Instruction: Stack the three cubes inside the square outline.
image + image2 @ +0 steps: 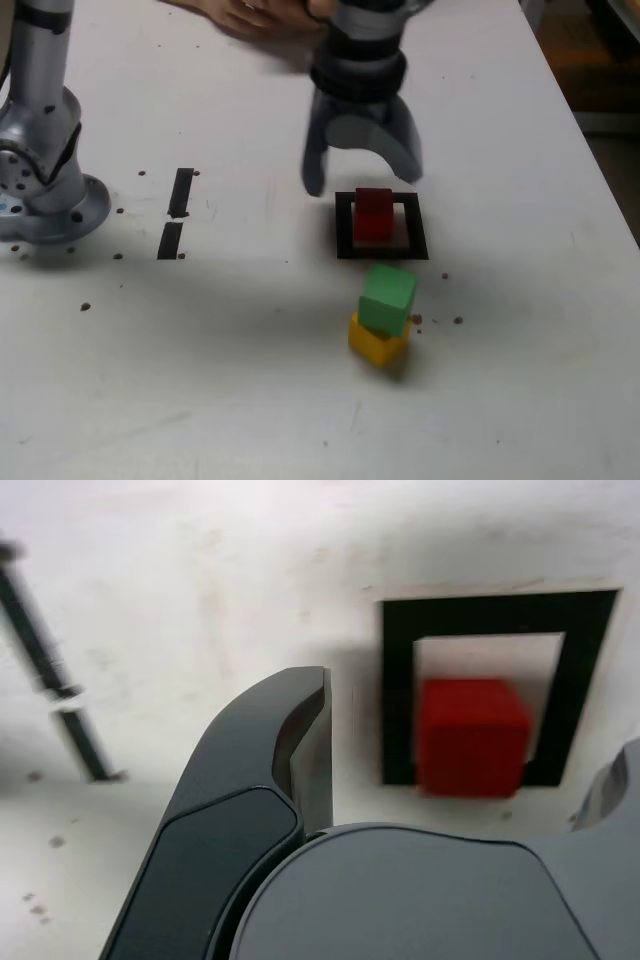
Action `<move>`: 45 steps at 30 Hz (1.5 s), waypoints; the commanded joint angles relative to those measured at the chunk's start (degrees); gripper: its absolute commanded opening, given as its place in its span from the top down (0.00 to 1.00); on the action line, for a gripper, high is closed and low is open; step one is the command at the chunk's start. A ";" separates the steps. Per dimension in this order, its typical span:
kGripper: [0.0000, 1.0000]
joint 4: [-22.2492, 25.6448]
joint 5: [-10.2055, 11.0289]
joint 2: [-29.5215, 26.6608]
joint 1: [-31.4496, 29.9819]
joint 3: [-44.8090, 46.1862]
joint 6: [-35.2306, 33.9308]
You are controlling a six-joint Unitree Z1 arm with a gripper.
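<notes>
White speckled tabletop [250, 380] bears black tape square outline [345, 235] framing matte red cube [374, 214].

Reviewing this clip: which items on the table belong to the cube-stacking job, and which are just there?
Part of the job:
red cube, inside the square outline
green cube, sitting on the yellow cube, outside the outline
gripper, open above the red cube

Just there:
two black tape strips
a person's hand

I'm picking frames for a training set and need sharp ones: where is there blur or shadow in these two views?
Exterior view: the pincer and the hand at the top edge are smeared, while the red cube and green cube stay fairly crisp. Wrist view: soft throughout, with the pincer's shadow beside the square outline.
</notes>
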 commanded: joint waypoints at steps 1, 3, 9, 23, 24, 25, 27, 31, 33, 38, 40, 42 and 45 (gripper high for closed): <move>0.00 1.33 0.93 -3.04 -2.06 -0.58 -1.32; 0.00 3.06 1.77 -4.88 -4.26 -1.72 -2.27; 0.00 9.50 2.48 -8.14 -11.38 -7.11 -2.82; 0.03 12.94 -0.42 -1.12 -23.60 -16.08 -4.81; 0.04 12.93 -0.63 -0.36 -23.97 -16.36 -5.05; 0.04 12.91 -0.83 0.37 -24.25 -16.62 -5.22; 0.04 12.78 -1.13 1.78 -24.62 -17.10 -5.41; 0.04 12.14 -1.59 4.56 -24.84 -17.87 -5.37; 0.05 11.71 -1.88 5.98 -24.86 -18.17 -5.21; 0.05 10.36 -2.65 9.33 -25.00 -19.57 -4.70; 0.05 10.00 -2.93 10.45 -25.19 -20.27 -4.51; 0.05 9.77 -3.18 11.51 -25.50 -20.92 -4.30; 0.06 9.31 -3.62 12.74 -25.94 -21.28 -4.09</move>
